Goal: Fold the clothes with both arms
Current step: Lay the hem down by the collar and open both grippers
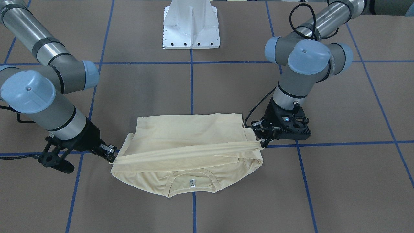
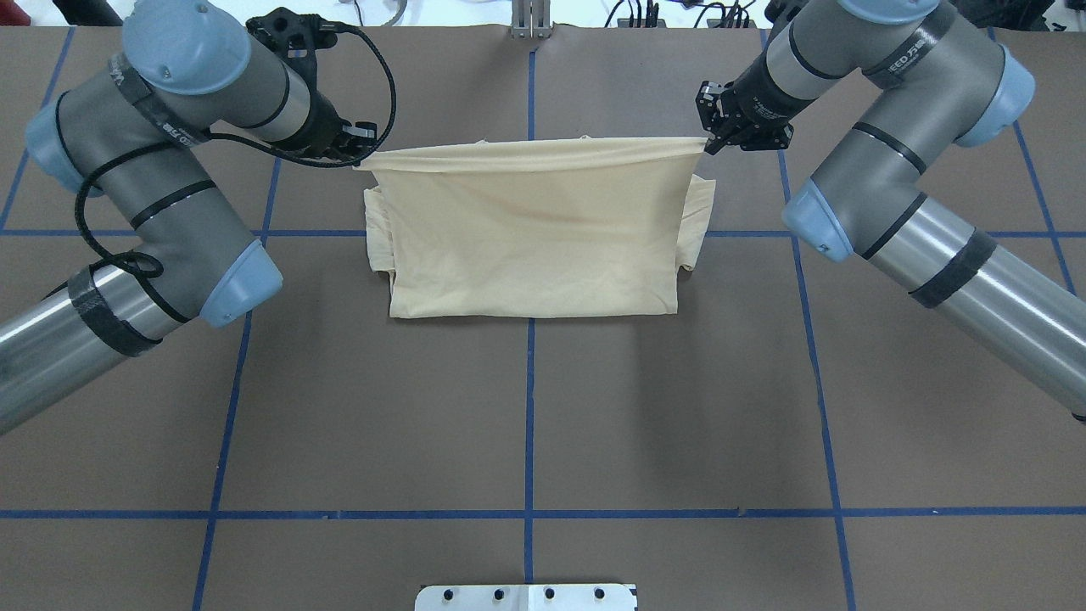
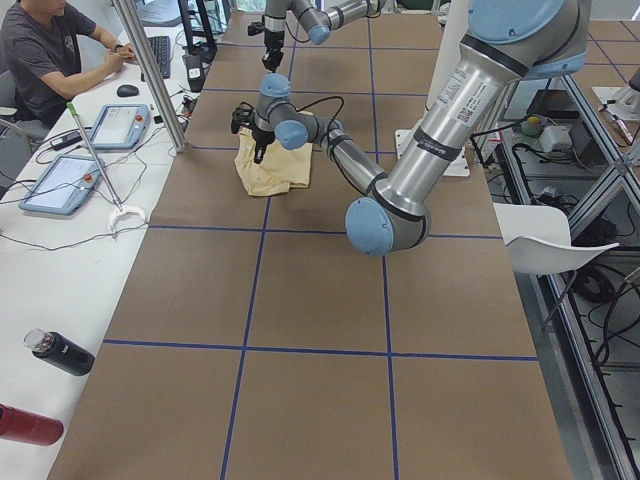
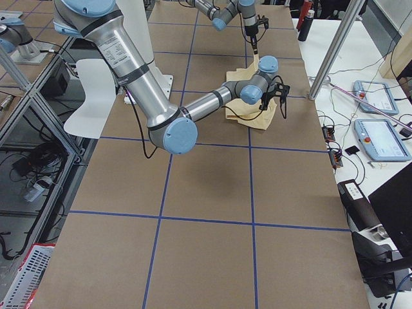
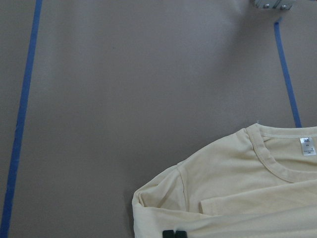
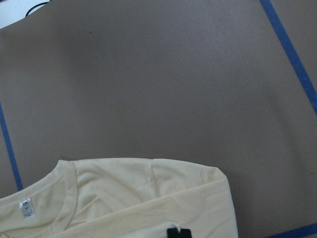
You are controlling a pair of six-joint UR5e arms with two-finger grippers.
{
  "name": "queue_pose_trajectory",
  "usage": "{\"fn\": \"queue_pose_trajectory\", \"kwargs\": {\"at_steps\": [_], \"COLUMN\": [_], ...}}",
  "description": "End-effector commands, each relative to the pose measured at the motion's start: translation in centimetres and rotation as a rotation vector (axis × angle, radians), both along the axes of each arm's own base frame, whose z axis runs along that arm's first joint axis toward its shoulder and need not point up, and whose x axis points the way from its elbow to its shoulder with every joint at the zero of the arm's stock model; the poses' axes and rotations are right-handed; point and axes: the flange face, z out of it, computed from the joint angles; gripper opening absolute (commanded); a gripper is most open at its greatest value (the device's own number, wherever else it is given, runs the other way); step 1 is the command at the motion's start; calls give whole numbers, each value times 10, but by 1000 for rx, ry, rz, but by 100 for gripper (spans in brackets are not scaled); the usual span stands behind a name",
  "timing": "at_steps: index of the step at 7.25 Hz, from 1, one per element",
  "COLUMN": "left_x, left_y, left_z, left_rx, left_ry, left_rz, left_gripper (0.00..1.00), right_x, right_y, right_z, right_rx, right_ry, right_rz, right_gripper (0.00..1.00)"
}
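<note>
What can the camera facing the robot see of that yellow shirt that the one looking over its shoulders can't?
Only the front-facing view shows the neckline and white neck label of the T-shirt, lying on the table below the raised band of cloth. Only the overhead view shows cables past the table's far edge. Both show the left gripper and right gripper pinching that band's two ends.

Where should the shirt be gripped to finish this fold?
Grip the shirt by its lifted edge at both ends, left gripper and right gripper each from its outer side. Held so, the edge spans taut, so the panel should lay flat.
</note>
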Motion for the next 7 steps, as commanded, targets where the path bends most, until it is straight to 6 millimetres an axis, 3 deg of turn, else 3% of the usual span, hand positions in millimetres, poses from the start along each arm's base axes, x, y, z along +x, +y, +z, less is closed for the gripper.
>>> {"fn": "queue_pose_trajectory", "kwargs": {"at_steps": [1, 3, 5, 7], "left_x": [20, 43, 67, 75], "left_y": [-19, -26, -8, -3], "left_z": [14, 18, 20, 26], "left_rx": [-4, -17, -28, -18], "left_ry": [32, 58, 61, 43], "left_rz": [-15, -22, 0, -13], "left_gripper": [0, 0, 0, 0], "right_x": [-11, -23, -49, -55], "right_y": [-6, -1, 13, 14], "right_z": [-2, -12, -7, 4], "right_rx": [7, 19, 33, 31], "right_ry": [-5, -13, 14, 39], "right_rz": [-5, -24, -31, -21], "right_gripper": [0, 0, 0, 0]}}
